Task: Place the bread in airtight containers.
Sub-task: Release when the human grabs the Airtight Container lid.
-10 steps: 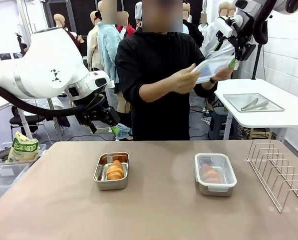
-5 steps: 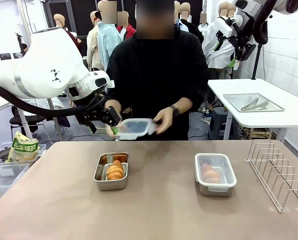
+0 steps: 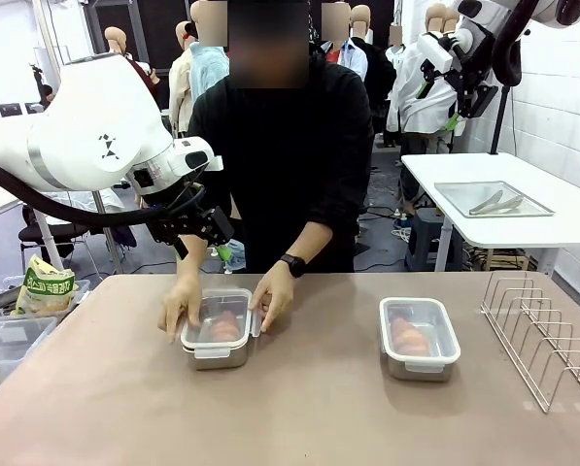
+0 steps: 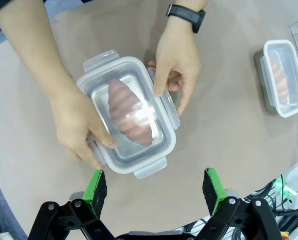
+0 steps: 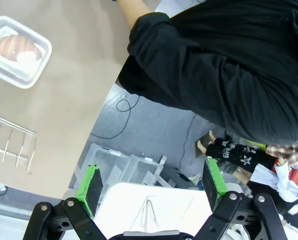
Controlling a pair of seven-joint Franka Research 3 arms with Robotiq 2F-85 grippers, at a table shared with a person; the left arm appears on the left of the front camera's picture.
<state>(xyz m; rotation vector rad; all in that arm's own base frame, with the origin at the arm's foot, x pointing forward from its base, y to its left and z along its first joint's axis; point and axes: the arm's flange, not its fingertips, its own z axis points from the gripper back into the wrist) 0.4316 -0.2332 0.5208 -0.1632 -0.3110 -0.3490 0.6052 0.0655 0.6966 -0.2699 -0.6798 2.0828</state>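
the brown bench (image 3: 309, 408) carries everything, and a person in a black top (image 3: 290, 165) stands at its far side, leaning over it. the white left arm (image 3: 85, 146) reaches in high from the left; its hand (image 3: 209, 233) hangs above the bench's far edge, over the left tin, with the green-padded fingers (image 4: 95, 186) spread wide apart and nothing between them. the right arm (image 3: 503, 39) is raised at the upper right, and its hand (image 3: 452, 97) is up in the air well clear of the bench, fingers (image 5: 90, 189) likewise fully apart and holding nothing.

a wire rack (image 3: 547, 335) stands at the bench's right edge. behind it, on a separate white table (image 3: 562, 223), lies a flat steel tray (image 3: 494, 199).

the left airtight container (image 3: 218, 330) sits left of the bench's middle. the person's two hands (image 3: 183, 306) (image 3: 273, 294) grip its opposite sides, pressing a clear lid (image 4: 131, 117) down on it. through the lid, a croissant (image 4: 130, 112) lies lengthwise inside the tin.

the right airtight container (image 3: 419, 337) stands well apart, right of the middle, untouched, its lid seated, and a second croissant (image 3: 409, 337) shows through it.
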